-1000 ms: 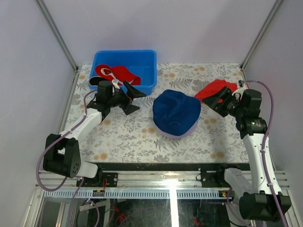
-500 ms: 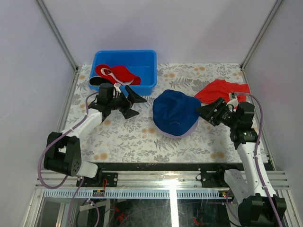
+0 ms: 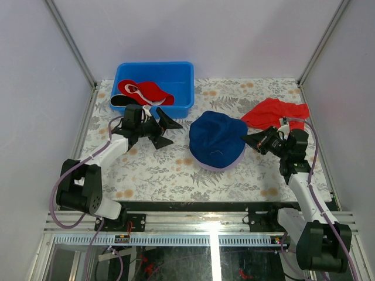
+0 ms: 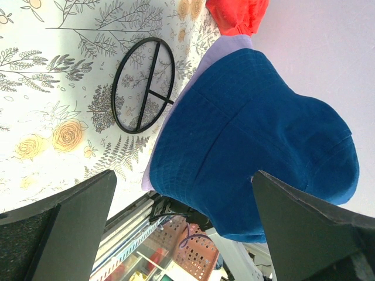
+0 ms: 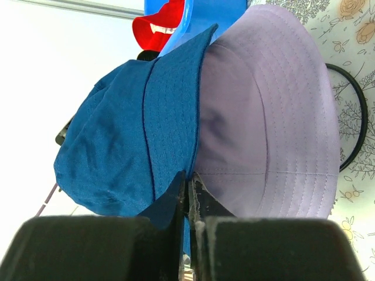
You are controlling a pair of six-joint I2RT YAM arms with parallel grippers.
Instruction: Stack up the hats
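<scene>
A navy blue hat (image 3: 218, 139) lies on top of a lavender hat (image 3: 227, 164) mid-table; only the lavender brim peeks out in the top view. My right gripper (image 3: 251, 141) is at the navy hat's right edge. In the right wrist view this gripper (image 5: 187, 178) is shut, pinching the navy brim (image 5: 129, 129) where it meets the lavender hat (image 5: 269, 129). My left gripper (image 3: 166, 131) hovers wide open left of the stack, nothing between its fingers (image 4: 70, 225), facing the navy hat (image 4: 252, 146). A red hat (image 3: 149, 91) lies in the blue bin (image 3: 181, 76).
A red cloth (image 3: 275, 111) lies crumpled at the back right, just behind the right wrist. A black wire ring stand (image 4: 142, 85) rests on the floral table (image 3: 164, 170) under the stack. A dark-edged piece of fabric (image 3: 117, 100) sits at the bin's left end.
My right arm has swung left, away from the red cloth, to the navy hat's edge, and its jaws have shut there. The left gripper has lowered slightly, still open.
</scene>
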